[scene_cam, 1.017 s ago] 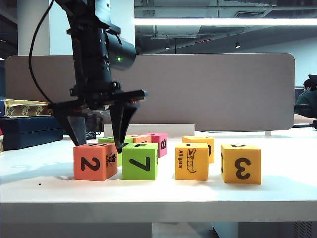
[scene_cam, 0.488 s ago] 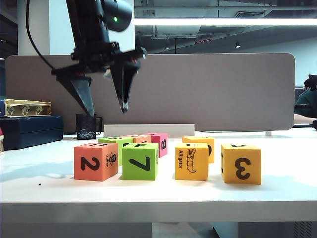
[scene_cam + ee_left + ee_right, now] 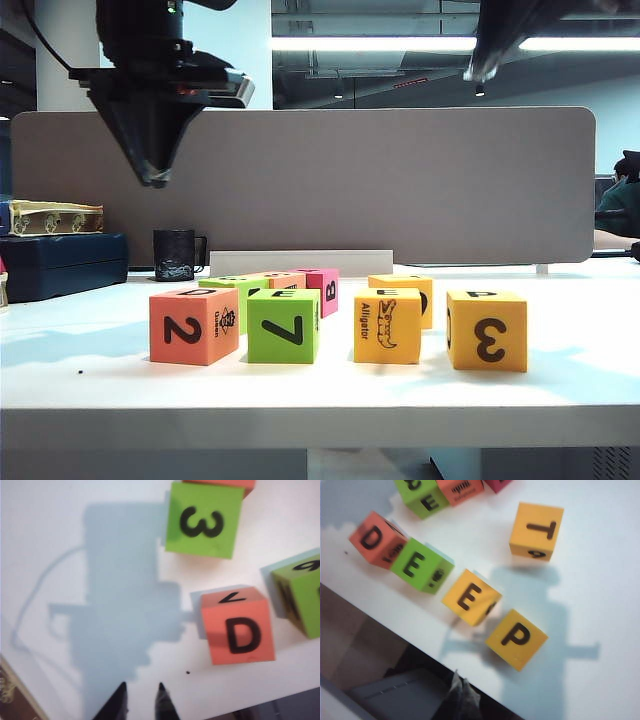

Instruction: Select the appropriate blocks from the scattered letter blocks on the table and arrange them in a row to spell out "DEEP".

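Four blocks stand in a row near the front edge of the table (image 3: pixel 300 405): salmon 2 (image 3: pixel 193 325), green 7 (image 3: pixel 283 325), orange alligator (image 3: pixel 387 325) and orange 3 (image 3: pixel 487 330). Their tops read D (image 3: pixel 377 539), E (image 3: pixel 420 565), E (image 3: pixel 470 597), P (image 3: pixel 516 639). My left gripper (image 3: pixel 150 172) hangs high above the row's left end, holding nothing. Its fingertips (image 3: pixel 121 689) stand a narrow gap apart, with the salmon D block (image 3: pixel 239 630) off to one side. My right gripper (image 3: pixel 480 68) is high at the upper right, shut and empty (image 3: pixel 460 681), over the table's front edge.
More cubes stand behind the row: green (image 3: pixel 228 286), salmon (image 3: pixel 280 280), pink with B (image 3: pixel 322 288) and orange (image 3: pixel 405 290). A black mug (image 3: pixel 174 255), a dark blue box (image 3: pixel 60 262) and a grey partition (image 3: pixel 420 180) are at the back.
My left gripper has risen from straddling the salmon 2 block to high above it, and its wide jaws have drawn nearly together. The right gripper has come into view at the top right.
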